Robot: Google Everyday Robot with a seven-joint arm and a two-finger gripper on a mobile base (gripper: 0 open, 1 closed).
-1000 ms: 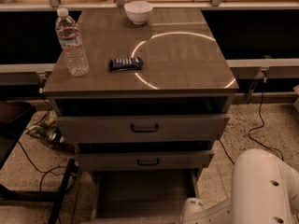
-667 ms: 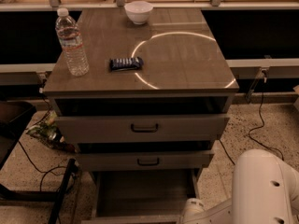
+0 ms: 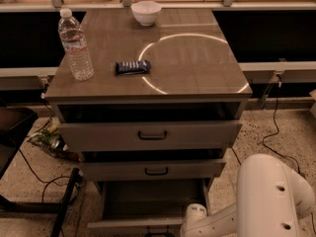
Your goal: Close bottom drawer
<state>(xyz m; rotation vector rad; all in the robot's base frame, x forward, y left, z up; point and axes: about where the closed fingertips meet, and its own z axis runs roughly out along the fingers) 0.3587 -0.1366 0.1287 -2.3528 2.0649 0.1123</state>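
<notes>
In the camera view the bottom drawer (image 3: 148, 204) stands pulled well out of the cabinet (image 3: 197, 73), its shallow grey tray reaching toward the camera until the front panel lies almost at the lower edge of the frame, under the middle drawer (image 3: 156, 169) and the top drawer (image 3: 150, 135), both of which stand slightly proud of the carcass. The white arm (image 3: 271, 196) comes in from the lower right, and its wrist (image 3: 196, 215) sits just beside the right end of that front panel. The gripper (image 3: 159, 234) shows only as a dark sliver at the bottom border, near the middle of the panel where the handle would be, and it is shut, but whether it is clenched on nothing or grasping the handle cannot be told. What matters for the coming move is the direction. The tray's long axis runs straight back, away from the camera and into the cabinet, so the panel lies between the gripper and the opening. My judgement is that a push straight along that axis, up the frame, would seat the drawer, while a push angled from the arm's right-hand side might rack it on its runners. On the cabinet top a water bottle (image 3: 75, 46), a white bowl (image 3: 146, 12) and a dark packet (image 3: 132, 66) stand well apart from the work
</notes>
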